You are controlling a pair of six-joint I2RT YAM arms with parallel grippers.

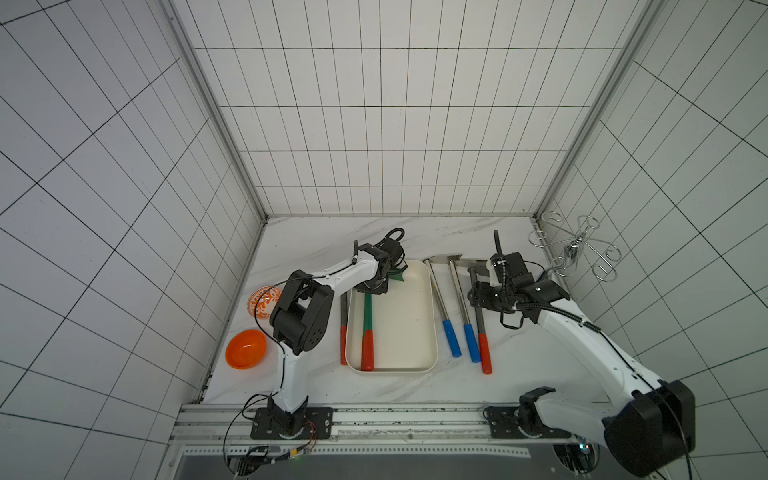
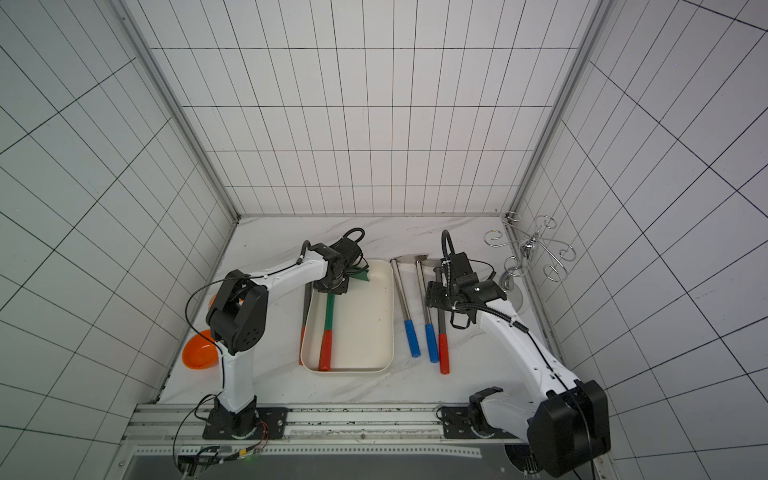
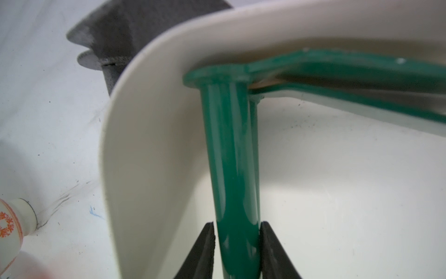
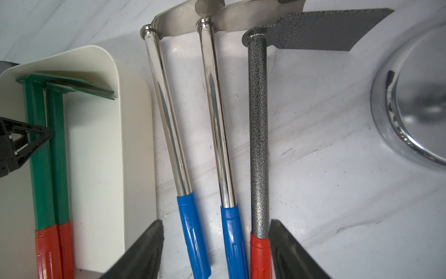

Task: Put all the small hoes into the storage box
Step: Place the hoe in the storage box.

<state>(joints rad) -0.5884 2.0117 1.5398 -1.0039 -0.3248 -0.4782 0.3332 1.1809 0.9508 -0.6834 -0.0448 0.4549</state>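
Small hoe (image 3: 231, 157) lying inside the storage box (image 1: 405, 328) on a white marbled table (image 1: 316, 241), enclosed by white tiles (image 1: 374, 124).
Its green shaft lies along the box's left wall with the blade at the far end, beside a second green hoe (image 4: 58, 157). Left arm: elbow raised, forearm reaching to the box's far left corner, left gripper (image 3: 237, 224) pointing down, jaws close on either side of the shaft; whether they press it cannot be told. Right arm: stretched over three hoes (image 4: 217, 120) on the table right of the box, right gripper (image 4: 216, 224) spread wide, empty.
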